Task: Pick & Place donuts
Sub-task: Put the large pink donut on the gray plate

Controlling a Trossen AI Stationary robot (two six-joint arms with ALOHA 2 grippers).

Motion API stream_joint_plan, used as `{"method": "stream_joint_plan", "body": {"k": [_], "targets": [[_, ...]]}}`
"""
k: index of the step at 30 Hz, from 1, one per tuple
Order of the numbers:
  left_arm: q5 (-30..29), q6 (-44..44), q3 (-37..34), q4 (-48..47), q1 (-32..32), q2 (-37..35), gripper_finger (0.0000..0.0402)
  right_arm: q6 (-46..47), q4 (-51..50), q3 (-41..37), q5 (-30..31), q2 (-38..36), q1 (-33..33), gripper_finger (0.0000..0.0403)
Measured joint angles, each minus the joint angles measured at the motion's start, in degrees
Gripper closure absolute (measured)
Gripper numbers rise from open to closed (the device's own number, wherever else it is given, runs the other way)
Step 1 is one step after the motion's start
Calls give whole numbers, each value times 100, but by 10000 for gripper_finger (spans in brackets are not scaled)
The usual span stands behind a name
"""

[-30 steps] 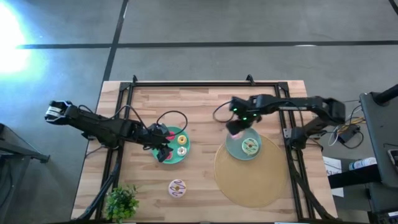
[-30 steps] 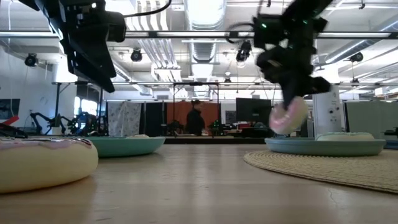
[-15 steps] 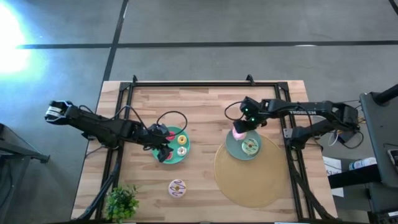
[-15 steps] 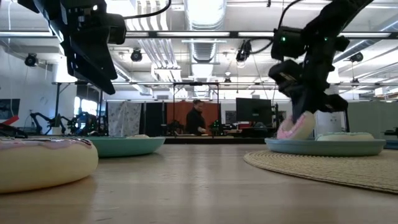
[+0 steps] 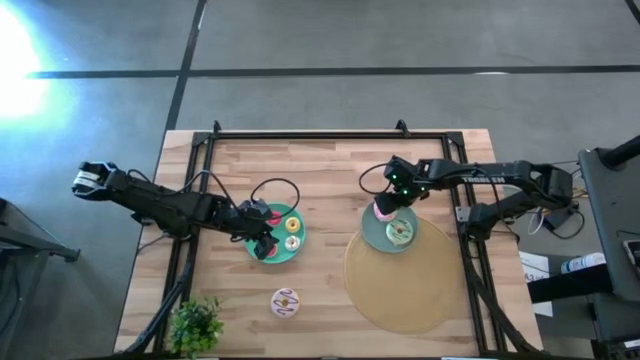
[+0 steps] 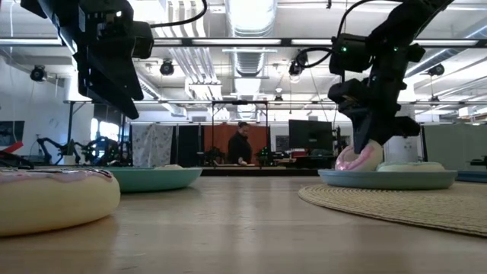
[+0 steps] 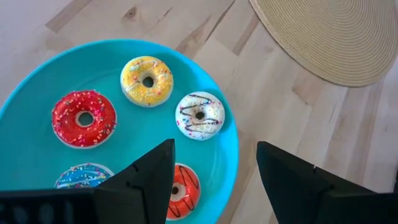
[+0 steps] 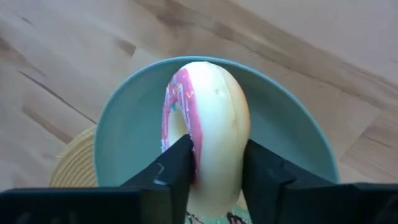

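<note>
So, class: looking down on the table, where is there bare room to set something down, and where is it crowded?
Bare wood lies along the far edge and between the teal plate and the grey-blue plate. The woven mat is bare on its near half. Crowded: the teal plate under the left gripper, and the grey-blue plate, where the right gripper holds the pink donut.

Right gripper holds pink donut at grey-blue plate, right of centre; left gripper over teal plate, left of centre.
</note>
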Motion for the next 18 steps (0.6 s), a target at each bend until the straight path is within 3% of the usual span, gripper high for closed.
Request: {"method": "stream_joint_plan", "body": {"k": [6,10,18], "targets": [[121,3,0,0,0,0,202,-96,-528,1,17,2,5,258],[412,-7,0,4,-17,0,202,-249,-1032,7,36,2,6,253],[711,52,0,41,-105,8,202,-325,-1092,128,-8,-68,18,252]]}}
